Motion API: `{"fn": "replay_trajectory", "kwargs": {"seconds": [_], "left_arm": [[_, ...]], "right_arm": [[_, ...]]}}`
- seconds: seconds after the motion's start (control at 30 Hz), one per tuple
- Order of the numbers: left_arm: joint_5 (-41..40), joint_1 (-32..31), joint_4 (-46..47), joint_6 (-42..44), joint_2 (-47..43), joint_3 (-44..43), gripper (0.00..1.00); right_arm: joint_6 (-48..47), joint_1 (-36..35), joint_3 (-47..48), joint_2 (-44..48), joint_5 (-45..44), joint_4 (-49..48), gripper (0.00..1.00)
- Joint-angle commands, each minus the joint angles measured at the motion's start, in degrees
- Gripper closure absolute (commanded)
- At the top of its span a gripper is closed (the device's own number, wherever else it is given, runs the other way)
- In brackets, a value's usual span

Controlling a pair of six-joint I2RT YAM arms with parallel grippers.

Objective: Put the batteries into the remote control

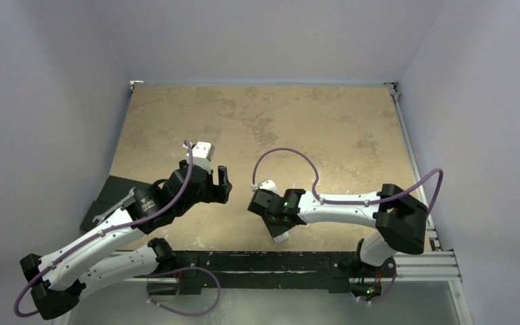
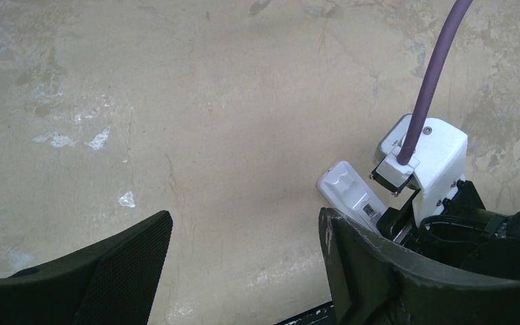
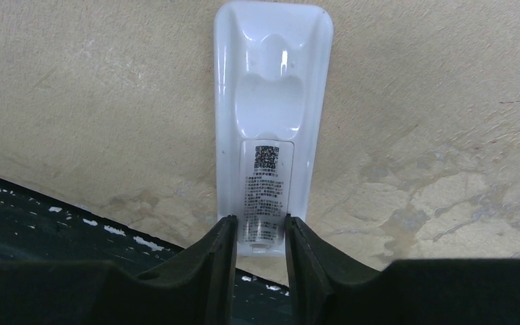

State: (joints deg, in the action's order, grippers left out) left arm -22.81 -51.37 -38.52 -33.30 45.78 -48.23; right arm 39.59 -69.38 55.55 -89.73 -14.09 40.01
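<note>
Detail came only from the right wrist view: the remote control (image 3: 271,101) lay back-up on the table (image 1: 277,115), showing a scooped hollow and, nearer the camera, a printed label with a square code. The right gripper (image 3: 261,223) stood over the remote's near end, its fingers (image 3: 220,257) set closer together than the remote is wide, with the label in the gap between them. Whether they clamped anything or merely rested on the casing I cannot tell.

From above, almost none of this showed. The right wrist covered the remote, leaving one white end sticking out towards the black strip (image 1: 264,261) along the table's near edge, about midway across.

The left wrist view caught the remote's other end from the side, with the right wrist's white camera housing (image 2: 433,156) and purple cable (image 2: 433,74) above it. One of the left arm's own fingers (image 2: 379,277) hid the rest of the remote.

The left gripper (image 1: 225,186) hung spread wide and empty, left of the remote and apart from it. At the table's left edge a silver wrench (image 1: 99,217) lay on a dark mat (image 1: 112,186), partly under the left arm.
</note>
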Motion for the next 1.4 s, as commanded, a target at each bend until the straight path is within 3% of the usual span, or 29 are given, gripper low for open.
{"fn": "replay_trajectory", "kwargs": {"seconds": [0.0, 0.2, 0.5, 0.63, 0.77, 0.83, 1.37], "left_arm": [[-1.01, 0.3, 0.8, 1.04, -0.08, -1.35, 0.21], [-1.01, 0.28, 0.8, 1.02, -0.07, -1.37, 0.2], [-1.1, 0.31, 0.81, 0.96, -0.11, -1.35, 0.2], [-1.1, 0.25, 0.77, 0.9, -0.16, -1.37, 0.2], [-1.12, 0.28, 0.81, 0.87, -0.16, -1.28, 0.2], [-1.1, 0.27, 0.75, 0.83, -0.16, -1.26, 0.2], [-1.1, 0.27, 0.81, 0.86, 0.25, -1.26, 0.2]], "right_arm": [[0.03, -0.22, 2.1, -0.51, -1.88, -0.19, 0.6], [0.1, -0.22, 2.28, -0.05, -1.91, -0.15, 0.49], [0.89, -0.22, 2.05, 2.3, -2.31, 0.25, 0.48], [1.43, -0.22, 1.34, 3.6, -2.44, 0.17, 0.61], [1.7, -0.22, 0.8, 4.12, -2.28, -0.11, 0.9], [1.71, -0.22, 0.66, 4.13, -2.27, -0.19, 1.0], [2.6, -0.22, -0.53, 3.44, -3.02, -0.97, 1.0]]}}
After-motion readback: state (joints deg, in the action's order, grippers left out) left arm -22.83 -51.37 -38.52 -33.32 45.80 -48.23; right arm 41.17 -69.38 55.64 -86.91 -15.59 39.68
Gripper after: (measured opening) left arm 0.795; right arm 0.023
